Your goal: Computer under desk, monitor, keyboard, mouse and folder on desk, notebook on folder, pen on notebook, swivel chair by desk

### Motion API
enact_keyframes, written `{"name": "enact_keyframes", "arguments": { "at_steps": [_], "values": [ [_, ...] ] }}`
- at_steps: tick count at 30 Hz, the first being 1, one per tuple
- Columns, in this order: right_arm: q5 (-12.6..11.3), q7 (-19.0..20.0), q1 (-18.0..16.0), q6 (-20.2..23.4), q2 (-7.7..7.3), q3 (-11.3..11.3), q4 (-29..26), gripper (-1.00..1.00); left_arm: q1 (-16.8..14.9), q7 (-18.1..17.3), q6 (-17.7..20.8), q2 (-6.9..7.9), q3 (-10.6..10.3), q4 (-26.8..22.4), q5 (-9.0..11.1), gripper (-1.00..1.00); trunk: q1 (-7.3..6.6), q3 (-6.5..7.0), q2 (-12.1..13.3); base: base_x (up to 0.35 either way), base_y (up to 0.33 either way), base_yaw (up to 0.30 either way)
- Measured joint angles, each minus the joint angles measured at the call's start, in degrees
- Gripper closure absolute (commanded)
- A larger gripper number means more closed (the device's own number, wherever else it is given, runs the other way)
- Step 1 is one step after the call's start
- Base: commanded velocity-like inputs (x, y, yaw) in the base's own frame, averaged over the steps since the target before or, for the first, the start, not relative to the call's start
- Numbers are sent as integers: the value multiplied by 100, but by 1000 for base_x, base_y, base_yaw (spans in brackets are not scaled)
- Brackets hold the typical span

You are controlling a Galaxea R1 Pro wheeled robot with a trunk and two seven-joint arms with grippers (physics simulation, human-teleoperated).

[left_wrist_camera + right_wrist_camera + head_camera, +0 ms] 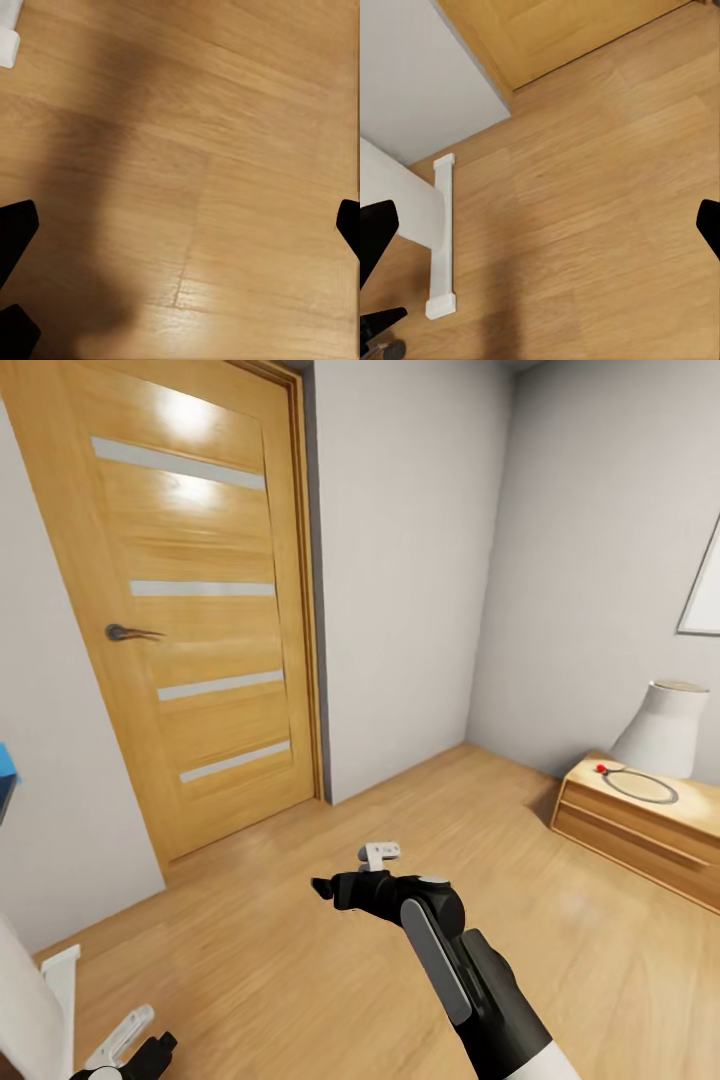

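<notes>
Transit step: right gripper (345, 872) and left gripper (180, 225), jaws spread and empty, face the door (190, 590); the robot must next turn toward the desk.

We see our bedroom's (420, 560) grey walls, light wood floor and wooden door (190, 590) (shut), plus one white desk leg (441, 232).

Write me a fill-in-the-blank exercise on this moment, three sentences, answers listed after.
1. The wooden door in the head view is ____, not ajar.
2. The white lamp stands on a low ____ cabinet.
3. Both wrist views look down on a light wood ____, and the right gripper hangs above it.

Missing words: closed; wooden; floor
</notes>
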Motion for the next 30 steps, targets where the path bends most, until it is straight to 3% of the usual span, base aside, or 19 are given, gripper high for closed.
{"name": "enact_keyframes", "arguments": {
  "at_steps": [30],
  "values": [
    [1,0,0,-6,0,2,-9,-100,0,-1,1,0,-3,3,0,-100,0,0,0,341,-25,232]
  ]
}}
